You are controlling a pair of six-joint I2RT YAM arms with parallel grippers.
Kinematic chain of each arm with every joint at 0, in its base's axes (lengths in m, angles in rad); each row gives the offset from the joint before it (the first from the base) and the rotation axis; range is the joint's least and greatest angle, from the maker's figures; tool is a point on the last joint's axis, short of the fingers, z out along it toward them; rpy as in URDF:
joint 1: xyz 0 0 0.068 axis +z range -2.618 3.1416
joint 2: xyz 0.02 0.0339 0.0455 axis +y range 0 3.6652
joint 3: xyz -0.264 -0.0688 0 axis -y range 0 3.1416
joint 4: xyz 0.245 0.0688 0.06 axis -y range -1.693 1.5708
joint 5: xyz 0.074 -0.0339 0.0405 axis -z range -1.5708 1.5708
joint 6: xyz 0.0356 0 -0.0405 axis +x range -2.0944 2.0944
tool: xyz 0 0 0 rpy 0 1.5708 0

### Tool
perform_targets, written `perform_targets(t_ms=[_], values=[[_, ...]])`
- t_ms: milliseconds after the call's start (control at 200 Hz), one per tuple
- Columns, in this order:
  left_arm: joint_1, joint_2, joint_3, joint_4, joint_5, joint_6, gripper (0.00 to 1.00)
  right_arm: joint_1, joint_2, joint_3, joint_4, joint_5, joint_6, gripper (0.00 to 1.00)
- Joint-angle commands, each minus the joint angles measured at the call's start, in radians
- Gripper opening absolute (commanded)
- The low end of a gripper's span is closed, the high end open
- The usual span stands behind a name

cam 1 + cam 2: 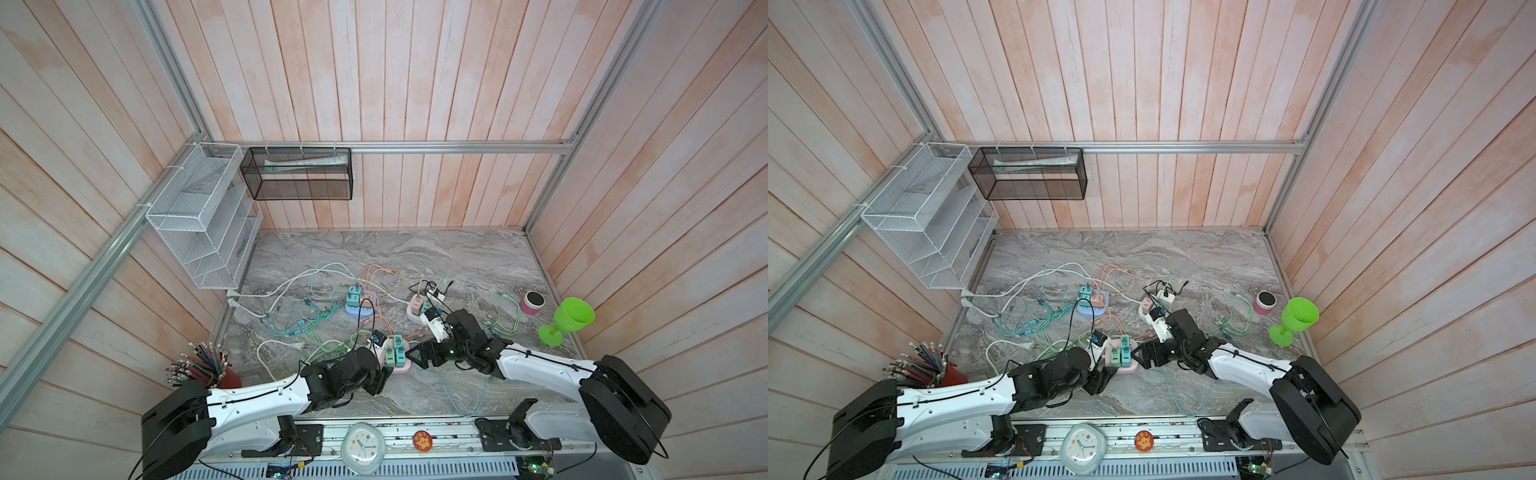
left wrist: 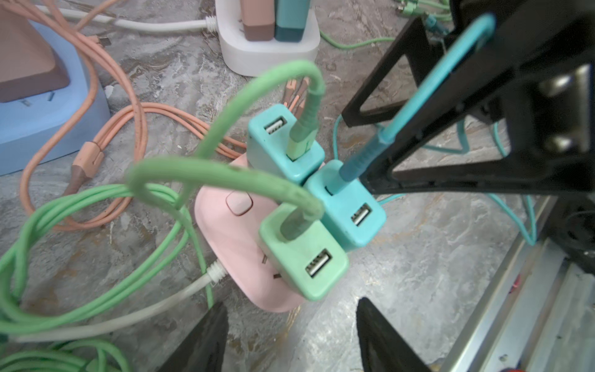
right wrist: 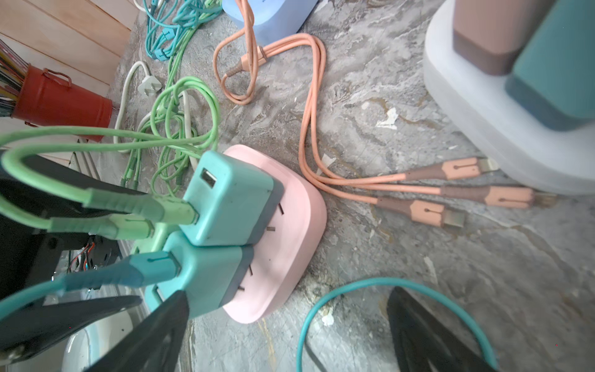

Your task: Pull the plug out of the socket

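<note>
Grey marble was the surface of the table (image 1: 457,257), and the pink socket (image 1: 404,369) lay flat on it near the front edge, between the two arms. Three plugs were seated in this socket, close together: a mint-green plug (image 2: 302,254), a teal plug with the green cable (image 2: 283,141) and a teal plug with the teal cable (image 2: 347,206). The left gripper (image 2: 289,338) stood low in front of the mint-green plug. Its jaws were apart and nothing was between them; only bare marble showed there. The right gripper (image 3: 289,335) came to the socket from the opposite side with its jaws spread very wide, and it held nothing. One of its fingers (image 3: 151,335) was just beside the teal plug with the teal cable, but I could not tell whether it touched the plug. A loop of teal cable lay on the marble between the right fingers. Behind the pink socket stood a white socket (image 2: 267,48) and a blue socket (image 2: 38,122), each with its own plugs, and a peach cable (image 3: 309,112) ran over the marble between them. In both top views a red cup (image 1: 230,378) with pencils stood at the left front corner, and a green goblet (image 1: 569,320) leaned at the right edge.
</note>
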Motion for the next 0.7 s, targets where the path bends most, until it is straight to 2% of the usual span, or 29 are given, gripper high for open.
perform_targets(t_ms=[0,145,320,555,690], values=[[0.009,0.064,0.042,0.045,0.051,0.117,0.66,0.005,0.024,0.049,-0.024,-0.023,-0.031,0.93],[0.038,0.123,0.043,0.136,0.127,0.175,0.65,-0.006,0.045,0.057,-0.028,-0.034,-0.046,0.92],[0.042,0.211,0.115,0.14,0.191,0.207,0.56,-0.057,0.058,0.079,-0.066,-0.073,-0.083,0.92],[0.041,0.293,0.167,0.197,0.251,0.102,0.49,-0.146,0.003,0.09,-0.145,-0.118,-0.122,0.95],[0.025,0.328,0.213,0.207,0.219,0.019,0.47,-0.184,-0.023,0.07,-0.174,-0.144,-0.128,0.96]])
